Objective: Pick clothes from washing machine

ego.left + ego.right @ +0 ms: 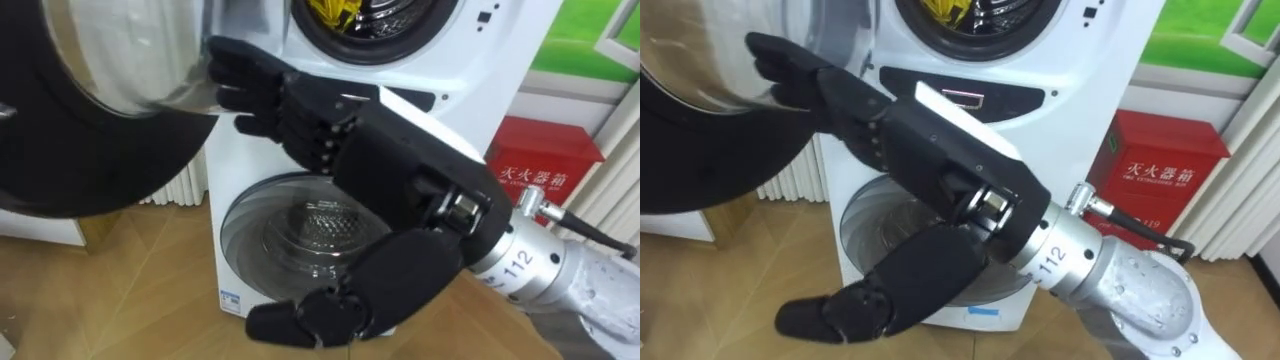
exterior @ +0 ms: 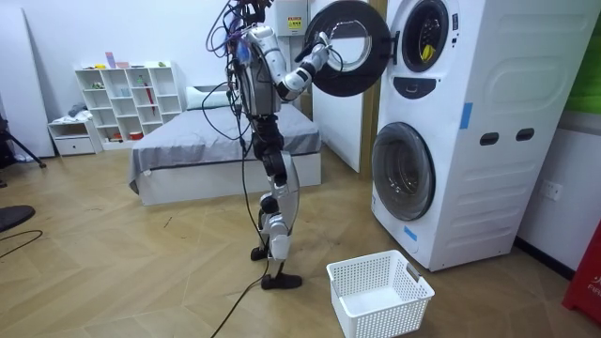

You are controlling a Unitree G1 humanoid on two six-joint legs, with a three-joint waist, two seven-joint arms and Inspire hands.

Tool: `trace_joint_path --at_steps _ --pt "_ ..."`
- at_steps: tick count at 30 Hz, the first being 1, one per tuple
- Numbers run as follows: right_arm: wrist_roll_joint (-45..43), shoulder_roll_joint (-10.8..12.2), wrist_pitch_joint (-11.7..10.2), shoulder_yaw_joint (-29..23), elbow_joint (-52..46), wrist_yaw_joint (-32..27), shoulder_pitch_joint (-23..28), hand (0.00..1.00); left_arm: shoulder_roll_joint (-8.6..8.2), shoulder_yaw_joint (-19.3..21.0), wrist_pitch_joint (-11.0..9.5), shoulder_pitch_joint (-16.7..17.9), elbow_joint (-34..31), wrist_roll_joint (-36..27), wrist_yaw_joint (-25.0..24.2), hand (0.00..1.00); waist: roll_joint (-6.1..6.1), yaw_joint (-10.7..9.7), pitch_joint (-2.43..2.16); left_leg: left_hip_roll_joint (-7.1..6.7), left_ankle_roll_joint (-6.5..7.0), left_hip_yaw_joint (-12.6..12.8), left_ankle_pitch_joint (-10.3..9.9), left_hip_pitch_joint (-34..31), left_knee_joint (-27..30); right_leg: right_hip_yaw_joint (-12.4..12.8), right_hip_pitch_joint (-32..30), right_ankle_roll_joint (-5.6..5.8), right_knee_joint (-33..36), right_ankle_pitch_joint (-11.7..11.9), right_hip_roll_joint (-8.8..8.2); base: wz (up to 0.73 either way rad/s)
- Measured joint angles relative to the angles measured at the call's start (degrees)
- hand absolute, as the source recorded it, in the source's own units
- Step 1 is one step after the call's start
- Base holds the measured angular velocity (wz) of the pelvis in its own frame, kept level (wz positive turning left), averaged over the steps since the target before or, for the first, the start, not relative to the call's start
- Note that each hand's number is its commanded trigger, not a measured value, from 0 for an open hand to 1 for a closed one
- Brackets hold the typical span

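- Where the robot stands on the wood floor (image 2: 141,263) facing the stacked machines, its right robot hand (image 1: 385,160) is raised before the upper washer (image 1: 500,70). The fingers are nearly straight, the thumb is spread low, and it holds nothing.
- Fingertips (image 1: 232,72): at the glass bowl of the open door (image 1: 80,170); whether they press on it cannot be told.
- Clothes (image 1: 335,12): yellow, lying in the upper drum, above and behind the robot hand and apart from it.
- Door: swung out to the robot's left, with a dark rim.
- In the way: the robot hand and forearm cover part of the control panel (image 1: 1020,88) and part of the lower machine's round door (image 1: 290,235), which is closed.
- Radiator (image 1: 185,190): white, beside the lower machine, partly behind the open door.
- Red box (image 1: 545,160): by the wall, right of the machines.
- Basket (image 2: 380,293): white, on the floor in front of the lower machine, near the robot's feet.
- Bed (image 2: 207,141) and shelf (image 2: 127,99): behind the robot.
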Motion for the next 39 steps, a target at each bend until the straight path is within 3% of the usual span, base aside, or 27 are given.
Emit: trace_joint_path --at_steps 5,12,20,28,32,39 --pt "-0.2 1.8 0.2 0.1 0.1 0.7 0.0 0.0 -0.02 0.0 0.0 -0.1 0.0 0.0 0.0 0.0 -0.12 0.2 0.02 -0.04 0.0 -0.4 0.0 0.0 0.0 -0.4 0.1 0.0 0.0 0.0 -0.01 0.03" --pt "-2.3 2.0 0.2 -0.5 0.8 0.4 0.0 0.0 -0.03 -0.2 -0.1 0.1 0.1 0.0 0.0 0.0 -0.06 -0.5 0.11 -0.19 0.02 -1.6 0.0 -0.6 0.3 -1.3 0.3 0.01 -0.1 0.0 -0.15 0.08" --pt "-4.1 1.7 0.1 -4.0 4.1 -5.6 0.0 0.0 -0.28 -0.2 0.0 0.1 -0.2 0.4 0.0 0.0 1.16 -0.6 0.91 -0.22 0.01 -2.2 0.0 -0.8 0.4 -1.8 0.3 0.02 -0.1 0.0 -0.2 0.02" --pt "-3.8 1.8 0.0 -5.1 13.1 -12.4 -0.3 0.0 -0.66 -0.2 0.4 -1.0 -0.5 0.5 0.0 0.0 1.07 -0.6 0.65 -0.24 0.02 -2.3 0.0 -1.4 0.8 -2.3 0.0 0.02 -0.1 0.0 -0.3 0.0" --pt "-3.8 1.8 0.0 -5.1 17.4 -16.1 -0.4 0.0 -0.69 -0.2 0.8 -2.2 -0.5 1.2 0.0 0.0 1.14 -0.2 0.14 -0.25 0.01 -2.4 0.0 -1.4 1.0 -2.4 0.0 0.01 -0.1 0.0 -0.37 0.0" --pt "-3.5 1.8 0.0 -4.8 21.5 -21.3 -5.6 0.0 -0.84 -0.3 1.2 -2.4 -0.7 2.1 0.2 0.0 1.3 0.0 0.18 -0.24 0.03 -2.0 0.0 -1.2 1.0 -2.3 0.1 0.02 0.0 0.0 -0.42 -0.02"
